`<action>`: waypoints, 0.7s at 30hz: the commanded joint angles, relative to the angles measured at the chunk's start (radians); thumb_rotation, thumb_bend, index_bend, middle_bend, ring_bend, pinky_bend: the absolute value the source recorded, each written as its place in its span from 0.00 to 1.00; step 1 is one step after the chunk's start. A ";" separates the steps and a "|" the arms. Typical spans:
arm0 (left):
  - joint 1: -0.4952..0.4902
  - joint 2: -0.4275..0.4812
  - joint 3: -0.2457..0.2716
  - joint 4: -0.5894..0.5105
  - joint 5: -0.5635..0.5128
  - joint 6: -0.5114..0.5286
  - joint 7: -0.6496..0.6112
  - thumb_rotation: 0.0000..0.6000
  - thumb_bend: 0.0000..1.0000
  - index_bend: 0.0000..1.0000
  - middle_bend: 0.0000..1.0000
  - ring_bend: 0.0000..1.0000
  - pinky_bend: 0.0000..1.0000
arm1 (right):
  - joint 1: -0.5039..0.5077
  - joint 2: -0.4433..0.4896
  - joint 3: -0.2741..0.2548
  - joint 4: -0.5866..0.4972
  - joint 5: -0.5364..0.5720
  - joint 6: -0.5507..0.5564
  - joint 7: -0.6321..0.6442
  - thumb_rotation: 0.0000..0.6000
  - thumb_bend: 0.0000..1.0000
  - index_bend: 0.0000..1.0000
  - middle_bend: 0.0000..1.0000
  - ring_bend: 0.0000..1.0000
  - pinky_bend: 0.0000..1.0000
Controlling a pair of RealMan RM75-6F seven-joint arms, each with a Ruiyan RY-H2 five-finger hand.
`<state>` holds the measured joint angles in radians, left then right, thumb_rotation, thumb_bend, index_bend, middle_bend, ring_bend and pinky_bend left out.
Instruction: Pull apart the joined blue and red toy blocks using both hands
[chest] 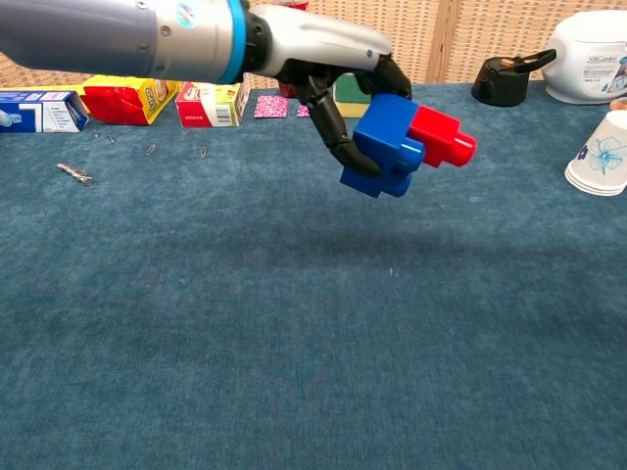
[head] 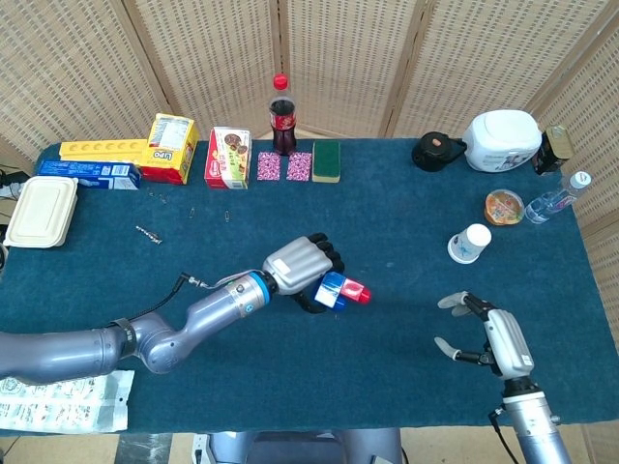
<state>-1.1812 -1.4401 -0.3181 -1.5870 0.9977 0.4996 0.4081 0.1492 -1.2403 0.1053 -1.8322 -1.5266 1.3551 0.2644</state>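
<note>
My left hand [head: 302, 267] [chest: 333, 69] grips the blue block [head: 334, 290] [chest: 385, 147] and holds it well above the table. The red block [head: 356, 293] [chest: 443, 135] is still joined to the blue one and sticks out on the side toward my right hand. My right hand [head: 491, 333] is raised at the right front of the table, fingers spread, holding nothing. It is apart from the blocks and does not show in the chest view.
A paper cup [head: 469, 243] [chest: 600, 152] stands right of centre. Along the back edge are a cola bottle [head: 281, 117], a green sponge [head: 326, 160], snack boxes [head: 228, 157], a black lid [head: 436, 151] and a white cooker [head: 502, 140]. A white lunch box [head: 42, 212] lies far left.
</note>
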 commanded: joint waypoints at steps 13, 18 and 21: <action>-0.109 -0.114 0.026 0.100 0.026 0.032 -0.038 0.71 0.28 0.46 0.33 0.23 0.15 | 0.073 -0.092 0.032 -0.070 0.106 -0.065 -0.291 1.00 0.25 0.33 0.37 0.44 0.38; -0.128 -0.136 0.036 0.105 0.010 0.059 -0.032 0.70 0.28 0.46 0.33 0.23 0.15 | 0.098 -0.115 0.052 -0.083 0.155 -0.075 -0.398 1.00 0.25 0.33 0.37 0.44 0.38; -0.137 -0.142 0.044 0.107 0.003 0.066 -0.029 0.70 0.28 0.46 0.33 0.23 0.15 | 0.111 -0.130 0.063 -0.093 0.179 -0.077 -0.442 1.00 0.25 0.33 0.37 0.44 0.38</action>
<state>-1.3168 -1.5804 -0.2756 -1.4811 1.0018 0.5651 0.3782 0.2466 -1.3561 0.1563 -1.9156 -1.3683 1.2831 -0.1497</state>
